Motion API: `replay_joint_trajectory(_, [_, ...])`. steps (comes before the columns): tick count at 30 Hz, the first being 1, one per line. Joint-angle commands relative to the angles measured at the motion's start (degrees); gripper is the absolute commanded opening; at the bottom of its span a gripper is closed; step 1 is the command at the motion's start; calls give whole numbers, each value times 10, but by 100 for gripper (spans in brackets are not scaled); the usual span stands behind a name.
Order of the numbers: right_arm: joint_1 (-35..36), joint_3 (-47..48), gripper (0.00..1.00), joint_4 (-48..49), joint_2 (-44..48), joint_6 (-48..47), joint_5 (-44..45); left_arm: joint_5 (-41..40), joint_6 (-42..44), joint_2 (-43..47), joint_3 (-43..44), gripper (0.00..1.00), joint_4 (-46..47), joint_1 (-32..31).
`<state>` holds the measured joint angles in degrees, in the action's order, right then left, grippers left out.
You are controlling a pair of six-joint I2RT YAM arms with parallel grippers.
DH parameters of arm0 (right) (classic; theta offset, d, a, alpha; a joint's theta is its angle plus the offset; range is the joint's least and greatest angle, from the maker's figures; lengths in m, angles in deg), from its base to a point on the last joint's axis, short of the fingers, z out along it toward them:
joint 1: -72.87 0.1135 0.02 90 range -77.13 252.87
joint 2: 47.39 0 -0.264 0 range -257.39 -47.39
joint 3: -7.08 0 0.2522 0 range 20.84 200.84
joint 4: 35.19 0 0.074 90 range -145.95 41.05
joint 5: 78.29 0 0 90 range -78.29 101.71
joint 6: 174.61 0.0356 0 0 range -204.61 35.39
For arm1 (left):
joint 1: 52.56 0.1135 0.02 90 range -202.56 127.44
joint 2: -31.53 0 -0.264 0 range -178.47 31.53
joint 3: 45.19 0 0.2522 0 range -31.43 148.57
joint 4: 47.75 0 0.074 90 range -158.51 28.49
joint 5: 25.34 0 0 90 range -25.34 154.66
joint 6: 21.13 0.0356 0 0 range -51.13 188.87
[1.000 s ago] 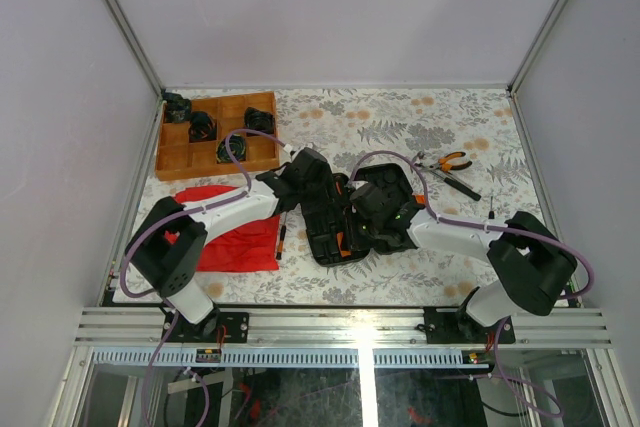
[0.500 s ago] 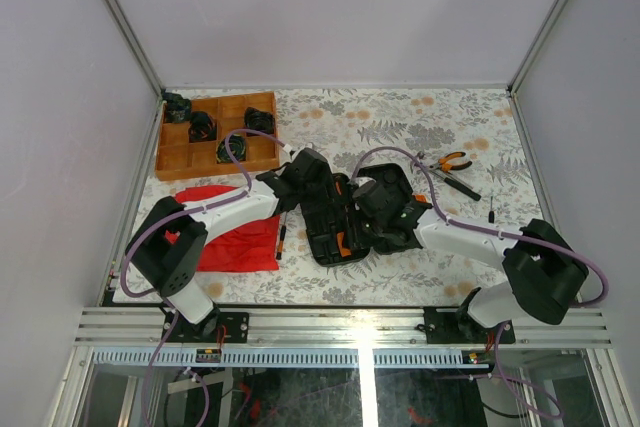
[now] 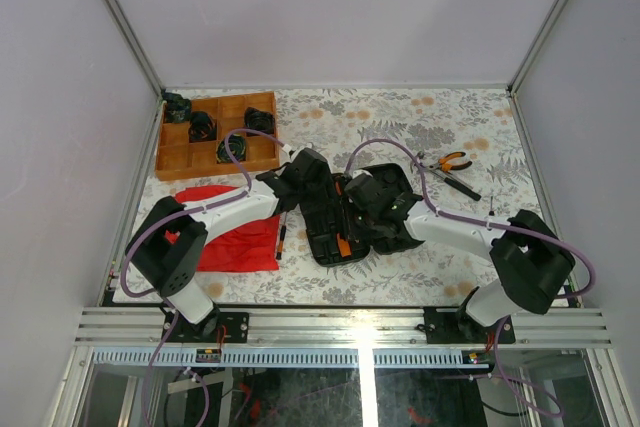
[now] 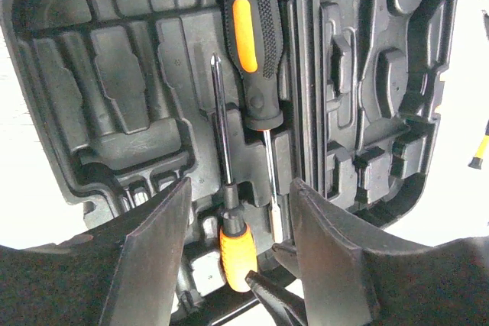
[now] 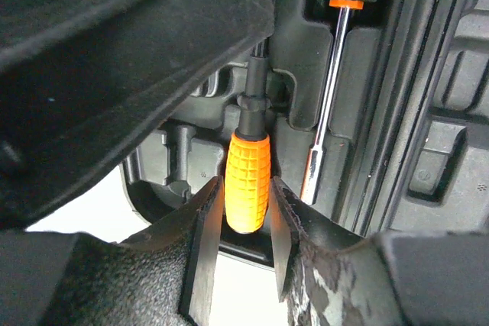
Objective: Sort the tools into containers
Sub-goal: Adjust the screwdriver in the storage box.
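The black tool case [image 3: 345,217] lies open in the middle of the table. In its left half sit a thick orange-and-black screwdriver [image 4: 252,36] and a slim screwdriver with a small orange handle [image 5: 247,166]. My right gripper [image 5: 244,185] is part open just above that orange handle, not gripping it. My left gripper [image 4: 241,223] hovers open over the same handle [image 4: 237,250] without touching it. Orange-handled pliers [image 3: 447,161] lie on the table at the right, with a dark screwdriver [image 3: 458,185] beside them. Another screwdriver [image 3: 283,232] lies just left of the case.
A wooden compartmented tray [image 3: 175,159] holding dark objects stands at the back left. A red cloth [image 3: 240,242] lies under the left arm. A small screwdriver [image 3: 490,209] rests near the right arm. Both arms meet over the case.
My right wrist has shifted slightly left and farther over the case. The left arm has stayed in place.
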<state>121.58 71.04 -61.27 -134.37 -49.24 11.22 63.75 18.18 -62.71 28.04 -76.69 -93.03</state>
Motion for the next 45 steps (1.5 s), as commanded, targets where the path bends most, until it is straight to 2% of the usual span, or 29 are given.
replay_joint_trajectory(1, [3,20,37,1,-11,-10,7,-12,-4,6,12,53,7,-2])
replay_joint_trajectory(13, [3,-2,29,10,-36,-13,-14,-13,-3,4,8,53,11,-2])
replay_joint_trajectory(22, [3,-11,18,-9,-50,-21,-8,-12,-2,3,9,56,13,-2])
replay_joint_trajectory(28, [3,-13,6,-12,-53,-32,-23,-10,0,1,8,57,15,-2])
replay_joint_trajectory(35, [3,-17,1,-13,-56,-38,-23,-17,-3,-4,14,58,8,-2])
replay_joint_trajectory(39, [3,-18,0,-18,-59,-40,-15,-30,-6,-15,27,54,-13,-2])
replay_joint_trajectory(45, [3,-24,0,-14,-62,-40,-13,-37,-8,-30,40,40,-25,-4])
